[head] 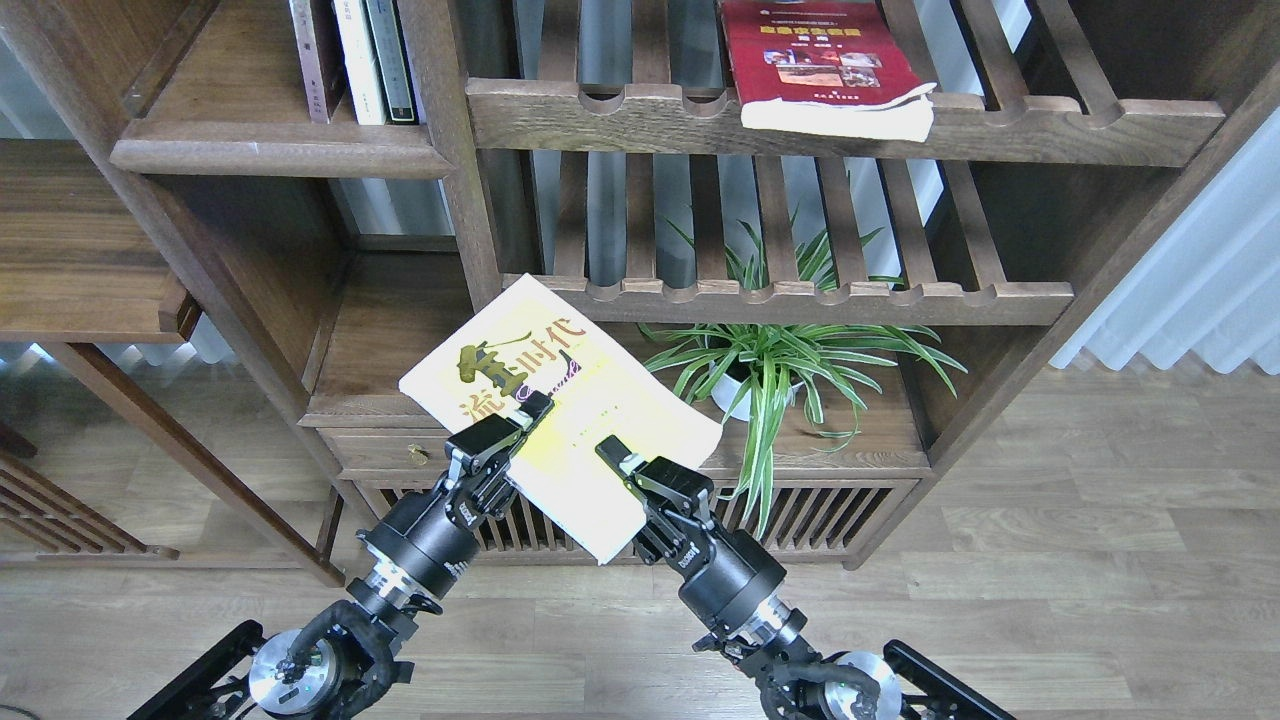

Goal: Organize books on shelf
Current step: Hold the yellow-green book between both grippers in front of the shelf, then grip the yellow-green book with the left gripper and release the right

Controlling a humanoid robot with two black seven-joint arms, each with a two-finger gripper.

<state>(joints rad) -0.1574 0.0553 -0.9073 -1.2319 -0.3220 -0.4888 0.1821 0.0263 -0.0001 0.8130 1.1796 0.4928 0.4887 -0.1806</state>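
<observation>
Both grippers hold a yellow-green book (pixel 575 395) with a white margin in front of the bookcase, tilted with its far corner raised. My left gripper (pixel 522 415) is shut on its near-left edge, one finger lying over the cover. At the near-right edge my right gripper (pixel 617 452) is shut on it as well. A red book (pixel 820 65) lies flat on the upper slatted rack. A dark maroon-brown book (pixel 315 60) stands upright with two others on the solid shelf (pixel 280 150) at the upper left.
A potted spider plant (pixel 775 370) stands on the low cabinet top just right of the held book. A slatted rack rail (pixel 790 300) runs right above the book's far corner. A bare solid board (pixel 385 330) lies behind the book on the left.
</observation>
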